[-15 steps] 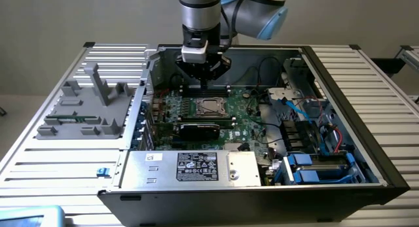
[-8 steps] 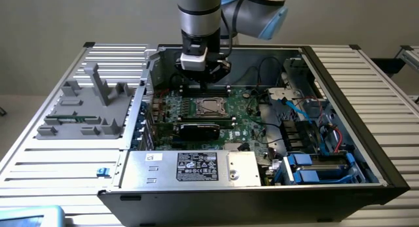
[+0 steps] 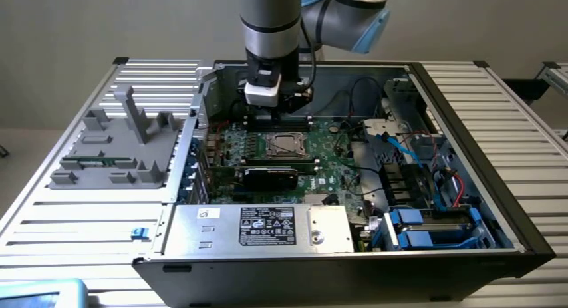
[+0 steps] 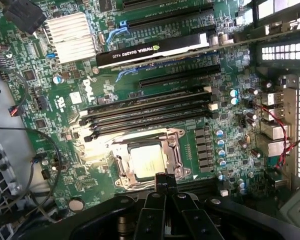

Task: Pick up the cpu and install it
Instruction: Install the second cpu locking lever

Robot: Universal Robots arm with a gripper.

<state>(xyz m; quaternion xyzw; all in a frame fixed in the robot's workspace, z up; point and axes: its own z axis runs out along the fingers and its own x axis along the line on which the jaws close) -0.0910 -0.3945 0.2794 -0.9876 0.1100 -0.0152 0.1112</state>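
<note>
Gripper (image 4: 165, 181) overlaps cpu (image 4: 147, 161) edge.

One cpu (image 4: 147, 161), one graphics card (image 4: 155, 50), one heatsink (image 4: 70, 36), one power supply (image 3: 257, 226)

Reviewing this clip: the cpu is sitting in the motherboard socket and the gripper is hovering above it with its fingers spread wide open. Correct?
Not quite. The cpu does sit in the socket on the motherboard, and the gripper does hover just above it, but its fingers are shut, not spread wide. The wrist view shows them pressed together with nothing between them.
</note>
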